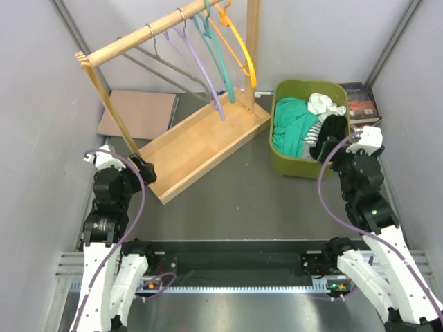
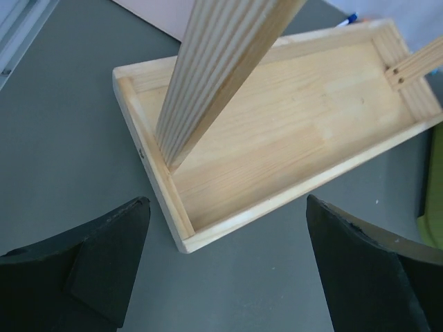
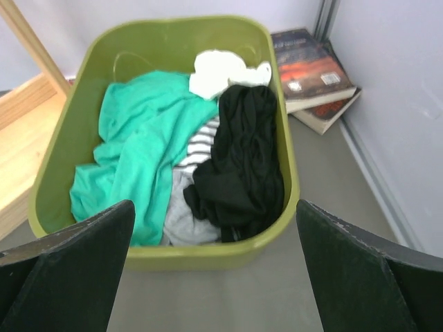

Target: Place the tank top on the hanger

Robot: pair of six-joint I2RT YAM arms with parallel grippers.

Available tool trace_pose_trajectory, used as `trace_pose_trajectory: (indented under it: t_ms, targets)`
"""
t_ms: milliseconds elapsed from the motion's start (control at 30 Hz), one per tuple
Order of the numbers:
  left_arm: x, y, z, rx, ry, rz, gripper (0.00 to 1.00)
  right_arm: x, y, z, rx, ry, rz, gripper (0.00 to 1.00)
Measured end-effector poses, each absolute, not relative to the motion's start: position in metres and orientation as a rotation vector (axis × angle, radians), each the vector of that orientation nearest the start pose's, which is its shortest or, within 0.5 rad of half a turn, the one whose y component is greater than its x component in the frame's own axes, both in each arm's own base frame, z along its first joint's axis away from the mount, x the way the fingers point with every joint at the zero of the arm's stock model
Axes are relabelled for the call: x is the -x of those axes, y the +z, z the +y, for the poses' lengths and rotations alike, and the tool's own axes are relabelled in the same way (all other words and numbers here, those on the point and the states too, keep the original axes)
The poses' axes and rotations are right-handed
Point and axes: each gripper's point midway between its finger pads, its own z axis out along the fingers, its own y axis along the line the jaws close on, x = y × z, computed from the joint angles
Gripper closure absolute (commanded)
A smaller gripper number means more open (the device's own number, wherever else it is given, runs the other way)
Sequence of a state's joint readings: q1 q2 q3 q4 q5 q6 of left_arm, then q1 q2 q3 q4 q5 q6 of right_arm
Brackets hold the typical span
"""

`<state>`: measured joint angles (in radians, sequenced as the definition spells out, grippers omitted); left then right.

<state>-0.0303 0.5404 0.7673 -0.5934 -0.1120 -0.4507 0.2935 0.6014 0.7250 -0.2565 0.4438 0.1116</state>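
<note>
The tank top (image 3: 242,152) hugs the bin (image 3: 173,31) rim, right hand (image 3: 214,221) gaping nearby.

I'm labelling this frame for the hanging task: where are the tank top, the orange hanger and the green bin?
tank top (image 3: 242,152), right wrist view, middle of the bunched black fabric.
orange hanger (image 1: 239,43), top external view, arm just below the hook.
green bin (image 3: 208,256), right wrist view, near outer wall.

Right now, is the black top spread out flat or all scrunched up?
Scrunched up. The tank top lies bunched in wrinkly folds inside the green bin, against its right side, next to the teal cloth.
</note>
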Motion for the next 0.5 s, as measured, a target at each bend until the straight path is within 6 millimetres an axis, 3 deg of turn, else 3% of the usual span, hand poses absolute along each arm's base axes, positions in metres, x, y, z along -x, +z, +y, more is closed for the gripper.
trace_pose_trajectory:
  t_ms: [100, 300, 400, 500]
  targets:
    - [-0.237, 0.240, -0.007, 0.502, -0.244, 1.842, 0.01, -0.285, 0.303, 0.011, -0.157, -0.094, 1.685, 0.00]
    - [-0.241, 0.222, -0.014, 0.509, -0.287, 1.874, 0.03, -0.322, 0.332, 0.033, -0.076, -0.026, 1.731, 0.00]
    - [-0.250, 0.214, -0.014, 0.491, -0.264, 1.902, 0.03, -0.348, 0.326, 0.045, -0.053, 0.006, 1.803, 0.03]
    - [-0.254, 0.206, -0.008, 0.453, -0.201, 1.930, 0.03, -0.368, 0.294, 0.053, -0.046, 0.001, 1.923, 0.11]
